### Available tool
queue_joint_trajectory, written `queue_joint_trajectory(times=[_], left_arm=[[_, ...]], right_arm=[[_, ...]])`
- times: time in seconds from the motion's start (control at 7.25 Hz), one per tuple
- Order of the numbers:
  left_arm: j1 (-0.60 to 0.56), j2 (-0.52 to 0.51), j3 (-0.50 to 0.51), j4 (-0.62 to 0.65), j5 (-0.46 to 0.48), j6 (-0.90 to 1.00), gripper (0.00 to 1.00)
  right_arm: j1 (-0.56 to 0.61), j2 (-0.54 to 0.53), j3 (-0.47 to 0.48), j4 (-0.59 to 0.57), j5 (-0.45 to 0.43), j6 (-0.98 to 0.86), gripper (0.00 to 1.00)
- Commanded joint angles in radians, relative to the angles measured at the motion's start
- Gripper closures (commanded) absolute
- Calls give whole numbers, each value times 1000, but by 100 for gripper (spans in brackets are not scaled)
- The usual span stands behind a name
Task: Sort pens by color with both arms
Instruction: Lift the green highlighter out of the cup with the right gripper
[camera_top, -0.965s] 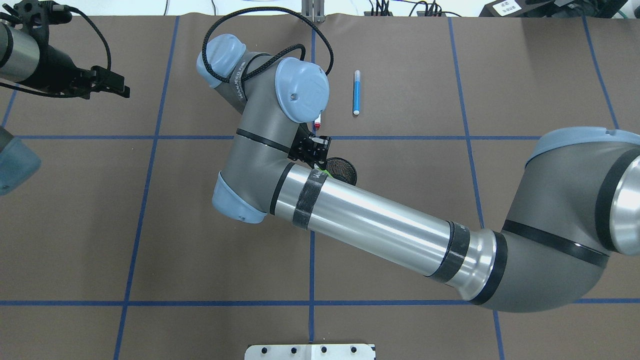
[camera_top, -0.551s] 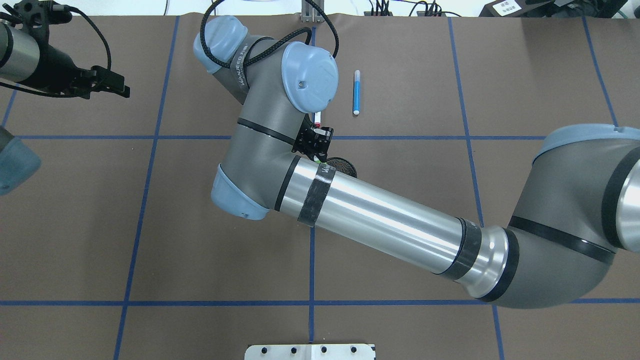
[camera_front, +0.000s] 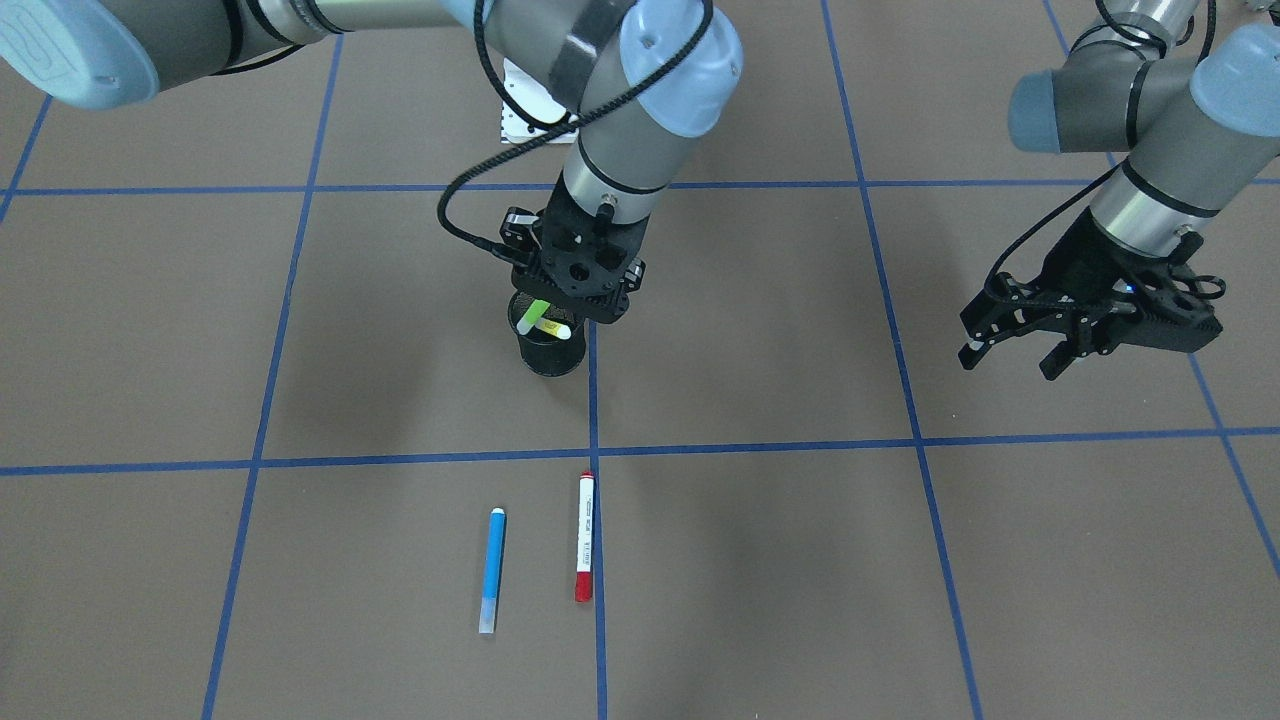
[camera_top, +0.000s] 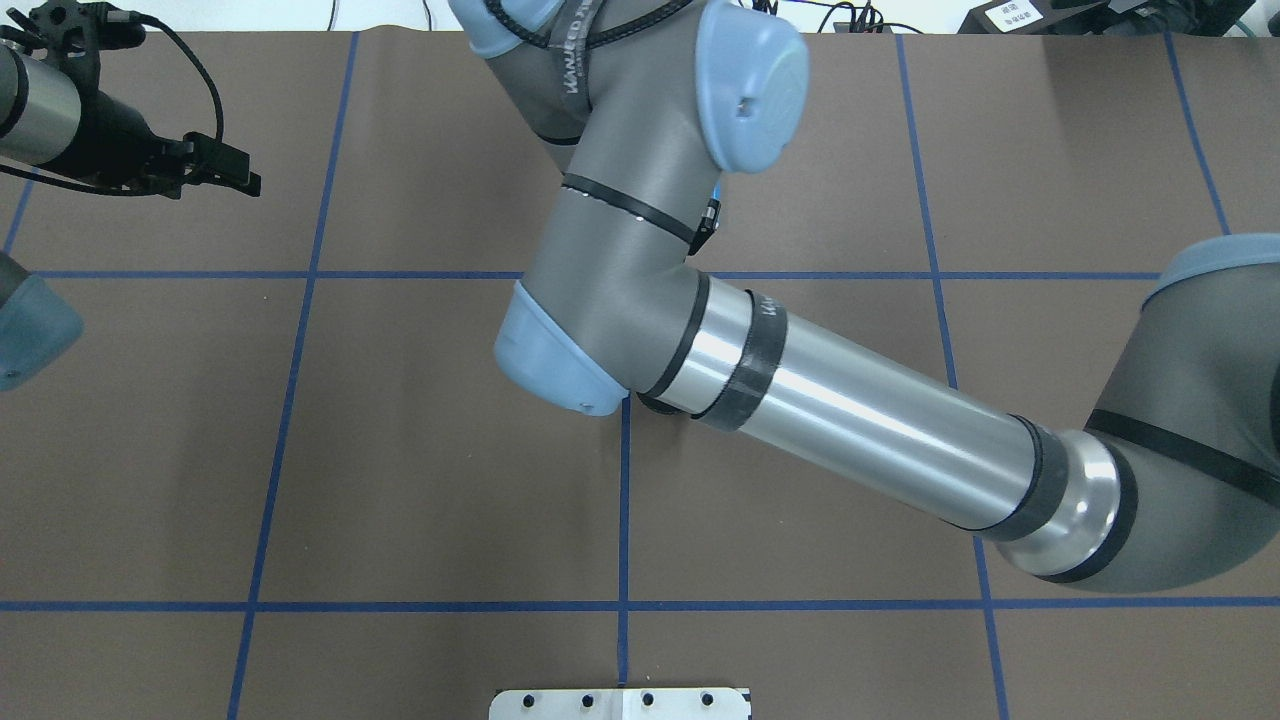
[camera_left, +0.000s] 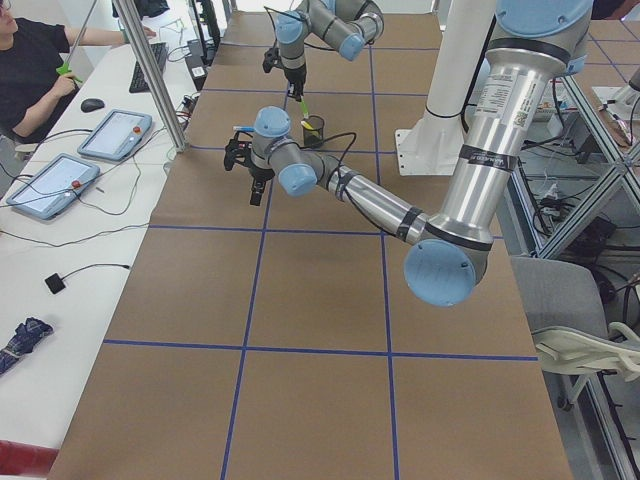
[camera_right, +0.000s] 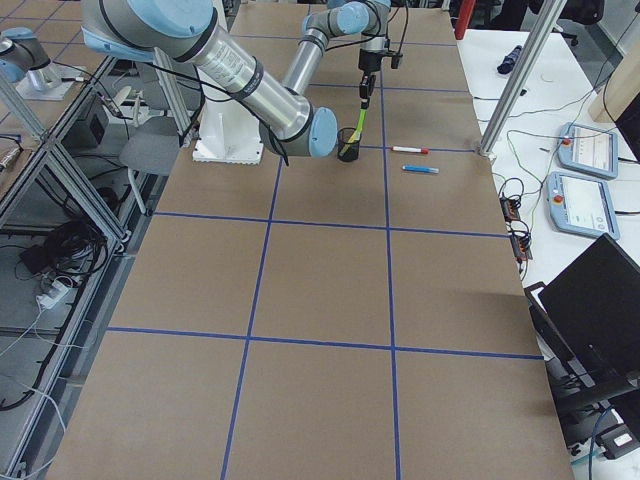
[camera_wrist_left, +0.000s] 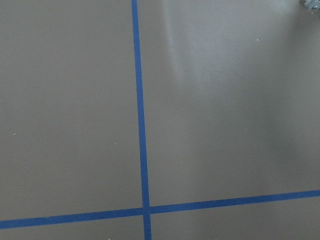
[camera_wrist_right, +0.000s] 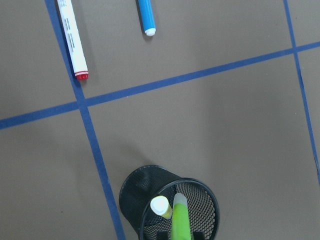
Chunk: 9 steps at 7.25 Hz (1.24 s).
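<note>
My right gripper (camera_front: 565, 305) hangs over the black mesh cup (camera_front: 548, 352) and is shut on the green pen (camera_front: 533, 315). In the right wrist view the green pen (camera_wrist_right: 180, 220) stands between the fingers over the cup's (camera_wrist_right: 150, 192) mouth. The yellow pen (camera_wrist_right: 161, 206) leans inside the cup. The blue pen (camera_front: 492, 568) and the white pen with the red cap (camera_front: 585, 537) lie side by side on the table beyond the cup. My left gripper (camera_front: 1020, 345) is open and empty, raised far off to the side.
The brown table is marked with blue tape lines (camera_wrist_left: 141, 125). My right arm's elbow and forearm (camera_top: 830, 410) span the table's middle and hide the cup in the overhead view. The white base plate (camera_top: 620, 703) sits at the near edge.
My right arm has risen and its wrist has swung toward the far edge, so it now covers the cup and the pens in the overhead view. The left arm has not moved.
</note>
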Motion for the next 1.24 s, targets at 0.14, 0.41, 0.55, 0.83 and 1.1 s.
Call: queue_joint_trajectory(times=[0.14,0.41,0.55,0.83,1.1], left_arm=[[0,4,1,-1,0,0,1],[0,7,2,-2,0,0,1],[0,7,5,-1,0,0,1],[0,7,11,-1,0,0,1],[0,6,31,-2,0,0,1]], right_arm=[[77,-36,239,-13,-9,0,100],[80,-38,267,83,-100,3,100],[79,-50,267,143,-201,8,100],[16,-129,257,362,-368,30,100],[-74,-171,165,587,-568,48,100]])
